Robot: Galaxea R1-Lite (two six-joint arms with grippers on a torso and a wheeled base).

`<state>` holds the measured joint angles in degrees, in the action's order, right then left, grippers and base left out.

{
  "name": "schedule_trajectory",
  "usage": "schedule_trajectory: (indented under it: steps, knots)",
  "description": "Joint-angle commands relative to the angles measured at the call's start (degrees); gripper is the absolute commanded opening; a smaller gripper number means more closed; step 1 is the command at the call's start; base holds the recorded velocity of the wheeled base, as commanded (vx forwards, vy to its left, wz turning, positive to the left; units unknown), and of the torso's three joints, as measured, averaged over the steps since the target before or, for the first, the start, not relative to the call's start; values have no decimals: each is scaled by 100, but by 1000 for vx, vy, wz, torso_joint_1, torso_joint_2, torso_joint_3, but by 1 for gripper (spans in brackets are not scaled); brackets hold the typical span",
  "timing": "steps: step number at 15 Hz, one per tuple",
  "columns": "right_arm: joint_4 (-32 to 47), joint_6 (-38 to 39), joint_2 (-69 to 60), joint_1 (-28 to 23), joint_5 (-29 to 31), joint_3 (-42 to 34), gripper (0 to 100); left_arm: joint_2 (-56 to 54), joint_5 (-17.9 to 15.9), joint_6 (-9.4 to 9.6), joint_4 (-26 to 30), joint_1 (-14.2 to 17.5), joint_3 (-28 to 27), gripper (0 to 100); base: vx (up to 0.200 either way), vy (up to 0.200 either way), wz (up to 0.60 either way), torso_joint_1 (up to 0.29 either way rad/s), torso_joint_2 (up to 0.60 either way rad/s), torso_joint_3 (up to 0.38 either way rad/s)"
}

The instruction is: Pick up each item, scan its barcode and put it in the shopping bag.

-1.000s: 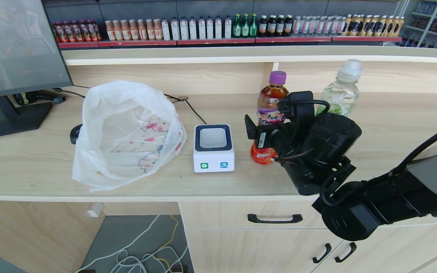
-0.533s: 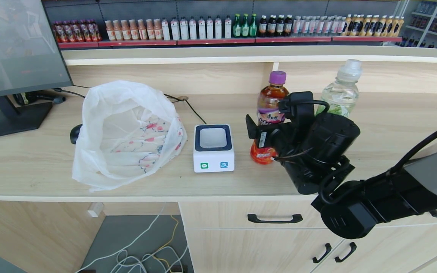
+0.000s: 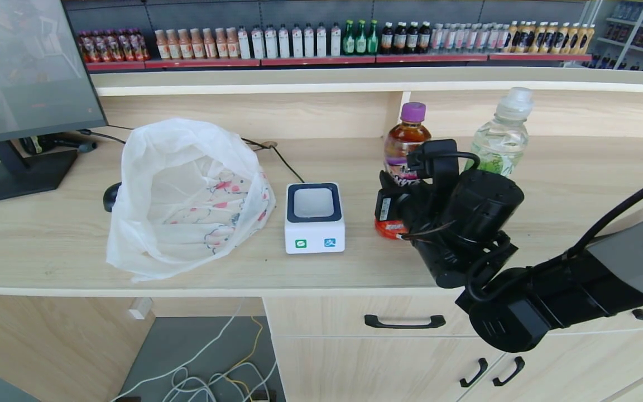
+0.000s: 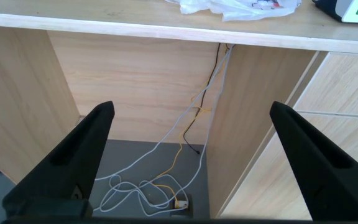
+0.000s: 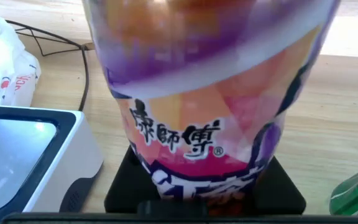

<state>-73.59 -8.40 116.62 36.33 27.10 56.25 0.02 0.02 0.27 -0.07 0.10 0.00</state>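
Note that the right tool (image 3: pixel 397 209) is closed around the lower body of the tea bottle (image 3: pixel 405 146); in the right wrist view the label of the tea bottle (image 5: pixel 207 93) sits close between the jaws. The bottle stands near upright, cap up, at the right half of the bench (image 3: pixel 48 240); you cannot tell whether its base touches the surface or hangs just clear of it.

Observe the governing relation: the scanner (image 3: pixel 315 216) lies just beside the bottle, on the robot's left of it; its window faces upward. The bottle's long axis is vertical; judge that it must be carried left and tipped so that the barcode faces the window. The bag (image 3: pixel 187 195) stands beyond the scanner, further left, with its mouth open.

The right arm is the nearer arm and has the item; the left tool (image 4: pixel 191 107) hangs below the bench edge with its jaws spread wide, holding nothing.

A water bottle (image 3: pixel 501 142) waits behind the right arm; keep the swing away from it.
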Motion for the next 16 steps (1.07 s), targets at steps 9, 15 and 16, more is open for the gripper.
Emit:
schedule_trajectory:
  steps: [9, 15, 16]
  knots:
    - [-129, -13, -113, 6, -3, -17, 0, -2, -2, 0, -1, -1, 0, 100, 0, 0, 0, 0, 0, 0]
    - [-129, -39, -702, 111, -3, -448, 0, -2, 6, 0, -1, -1, 0, 100, 0, 0, 0, 0, 0, 0]
    - [-129, -48, -877, 164, -3, -615, 0, -2, 6, 0, -1, -1, 0, 100, 0, 0, 0, 0, 0, 0]
